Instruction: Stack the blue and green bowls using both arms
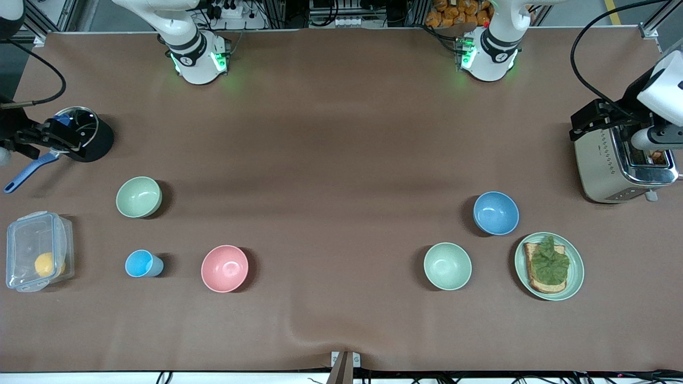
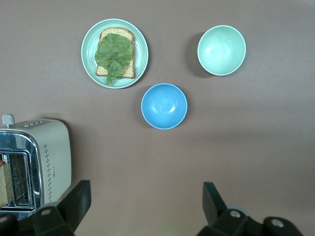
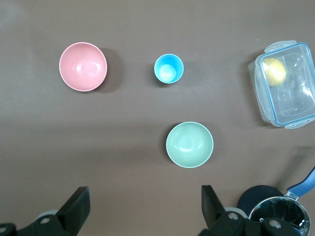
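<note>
The blue bowl [image 1: 495,213] stands upright toward the left arm's end of the table, beside a mint-green plate; it also shows in the left wrist view [image 2: 164,105]. The sage-green bowl [image 1: 139,197] stands upright toward the right arm's end and shows in the right wrist view [image 3: 189,144]. My left gripper [image 1: 584,124] hangs open and empty, high over the toaster's edge, well apart from the blue bowl [image 2: 146,192]. My right gripper [image 1: 72,136] hangs open and empty, high over the black pot, apart from the green bowl [image 3: 145,194].
A paler mint bowl [image 1: 447,265] and a plate with toast and lettuce [image 1: 576,255] sit near the blue bowl. A toaster [image 1: 605,165], pink bowl [image 1: 224,268], light-blue cup [image 1: 141,263], clear lidded box [image 1: 37,250] and black pot [image 1: 93,144] also stand on the table.
</note>
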You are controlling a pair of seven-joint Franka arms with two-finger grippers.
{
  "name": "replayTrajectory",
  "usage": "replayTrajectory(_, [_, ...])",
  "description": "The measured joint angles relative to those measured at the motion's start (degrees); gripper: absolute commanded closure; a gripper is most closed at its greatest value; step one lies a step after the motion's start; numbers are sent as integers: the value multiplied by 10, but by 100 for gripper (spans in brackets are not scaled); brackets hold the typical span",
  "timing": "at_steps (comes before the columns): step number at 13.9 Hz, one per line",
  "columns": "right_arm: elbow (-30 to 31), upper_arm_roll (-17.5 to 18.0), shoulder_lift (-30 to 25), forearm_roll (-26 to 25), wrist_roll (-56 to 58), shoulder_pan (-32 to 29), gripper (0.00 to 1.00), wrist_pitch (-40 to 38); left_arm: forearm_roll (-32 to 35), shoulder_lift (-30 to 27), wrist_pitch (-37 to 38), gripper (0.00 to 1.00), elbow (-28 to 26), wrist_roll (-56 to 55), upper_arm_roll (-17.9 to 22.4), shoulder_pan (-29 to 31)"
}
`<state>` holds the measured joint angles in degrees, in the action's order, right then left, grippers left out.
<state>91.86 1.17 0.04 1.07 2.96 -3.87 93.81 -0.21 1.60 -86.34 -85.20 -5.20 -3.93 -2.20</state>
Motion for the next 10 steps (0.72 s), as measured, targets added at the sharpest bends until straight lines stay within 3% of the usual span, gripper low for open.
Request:
replayTrajectory(7, [2,-1,7,-1,0,0,0,-14,0,0,0,0,1,0,2,0])
replayTrajectory(10, [3,-8,41,-2,0,-10,0,-5,0,0,1,0,1,0,5,1])
